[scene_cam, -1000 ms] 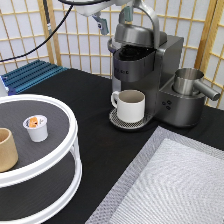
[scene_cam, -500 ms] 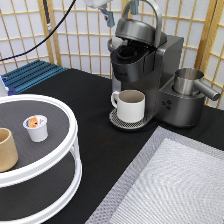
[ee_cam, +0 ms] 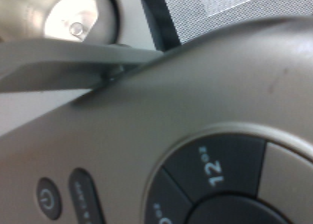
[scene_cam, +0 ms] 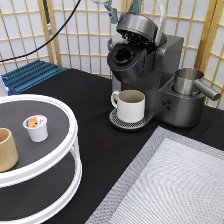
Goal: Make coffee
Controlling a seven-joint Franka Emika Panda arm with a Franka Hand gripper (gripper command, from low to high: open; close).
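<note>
The dark grey coffee machine (scene_cam: 150, 75) stands at the back of the table with its lid (scene_cam: 136, 22) tilted up and the round pod chamber (scene_cam: 125, 56) exposed. A white mug (scene_cam: 131, 105) sits on the drip tray under the spout. My gripper (scene_cam: 122, 6) is at the exterior view's top edge, right above the raised lid and mostly cut off. A small white coffee pod (scene_cam: 36, 127) stands on the upper tier of the white round rack (scene_cam: 60, 107). The wrist view is filled by the lid's surface with its 12 oz button (ee_cam: 213, 170).
A tan cup (scene_cam: 7, 149) stands on the rack beside the pod. A metal pitcher (scene_cam: 189, 82) sits on the machine's right side. A grey woven mat (scene_cam: 170, 185) covers the exterior view's bottom right. A blue tray (scene_cam: 30, 75) lies at the back left.
The machine's lid has swung up from partly raised to wide open. My gripper has moved mostly level, near the exterior view's top edge.
</note>
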